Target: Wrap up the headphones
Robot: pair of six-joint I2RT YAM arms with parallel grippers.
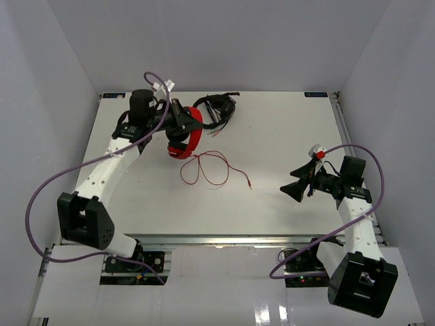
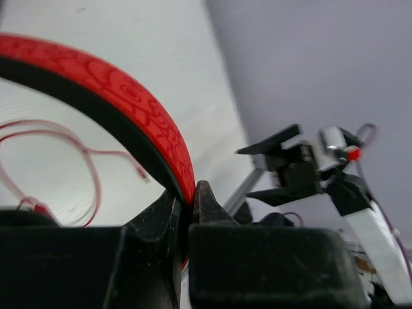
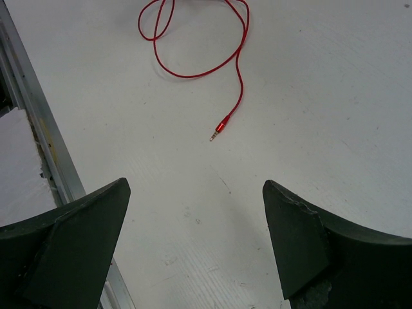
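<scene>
The headphones [image 1: 197, 133] sit at the left gripper [image 1: 182, 121], whose jaws are clenched on the red headband [image 2: 129, 96]. In the left wrist view the two black fingertips [image 2: 205, 196] pinch the band's edge with no gap left, and the band arches up and away to the left of them, its red face embossed with a swirl pattern over a black lining. The thin red cable [image 1: 204, 170] trails from the headphones and lies in loose loops on the table [image 1: 285, 129], on the near side of the left jaws. Its small plug [image 3: 221, 127] rests straight ahead of the right gripper [image 3: 194, 187], well apart from it. That gripper's jaws stand released, spread wide and holding nothing, above bare table. A pair of black headphones [image 1: 221, 105] lies just beyond the left jaws, close to the red band.
</scene>
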